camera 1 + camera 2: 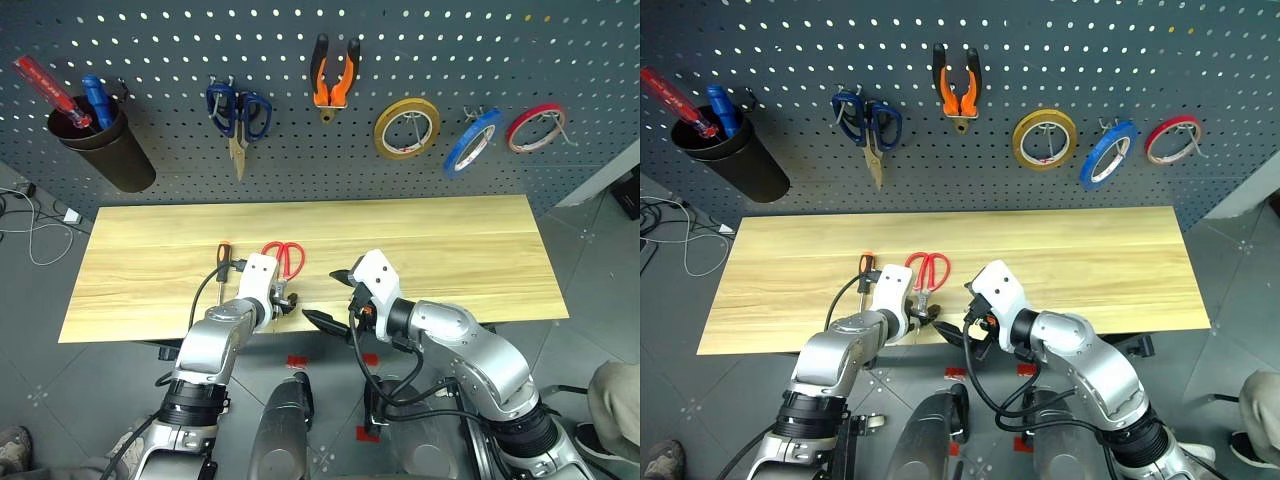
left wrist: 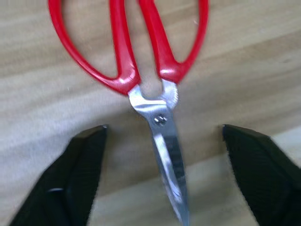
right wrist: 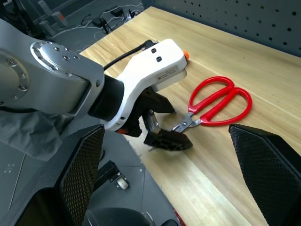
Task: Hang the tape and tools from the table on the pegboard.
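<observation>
Red-handled scissors [image 2: 141, 56] lie flat on the counter [image 1: 450, 250], blades between the left gripper's [image 2: 162, 141] spread, empty fingers; closing on slick steel could skid them. Right gripper [image 1: 332, 297] gapes beside; the pegboard [image 1: 300, 60] stands beyond.

Right gripper [image 3: 171, 176] with its two black textured fingers [image 3: 77, 174] spread wide. Between them, the light wood-grain table [image 3: 244, 61]. Red-handled scissors [image 3: 217, 102] lie flat on it, blades closed, tips toward the table's near edge. White-cased left gripper [image 3: 162, 127] low over the blades, black fingers straddling them. Dark grey perforated pegboard [image 3: 254, 19] behind.
</observation>
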